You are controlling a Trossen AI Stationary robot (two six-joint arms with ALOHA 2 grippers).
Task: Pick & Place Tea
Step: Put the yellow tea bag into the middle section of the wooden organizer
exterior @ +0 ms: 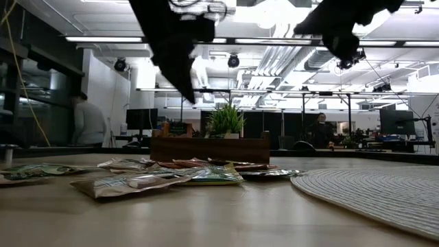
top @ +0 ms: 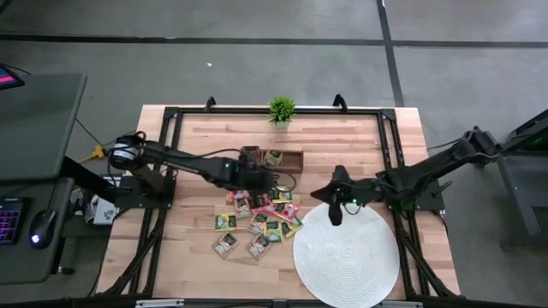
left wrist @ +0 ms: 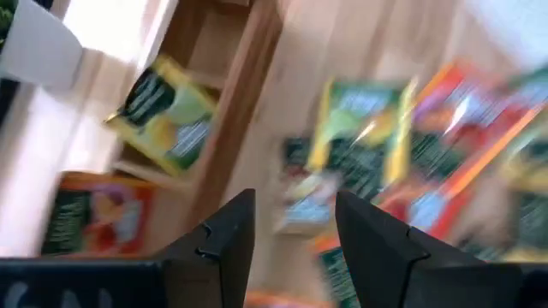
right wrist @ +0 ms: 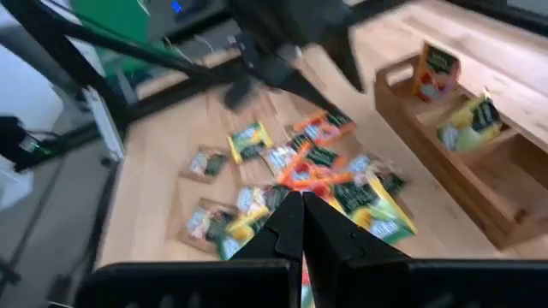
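Several tea packets [top: 257, 222], pink-red, yellow and green, lie flat in a loose heap in the middle of the table [top: 197, 137]; the low view shows them as a low heap [exterior: 171, 175]. A yellow packet [left wrist: 163, 115] and a red one [left wrist: 94, 214] sit in compartments of the wooden box [top: 287, 158]. My left gripper [top: 261, 184] hangs open above the far side of the heap, beside the box, with nothing between its fingers [left wrist: 295, 205]. My right gripper [top: 336, 214] is shut and hovers over the far left rim of the round white mat [top: 347, 257], holding nothing [right wrist: 301, 201].
A small green potted plant [top: 281, 109] stands at the table's far edge behind the box. The woven mat fills the near right part of the table. Black frame rails [top: 390, 141] run along the table's sides. Bare wood lies near the front left corner.
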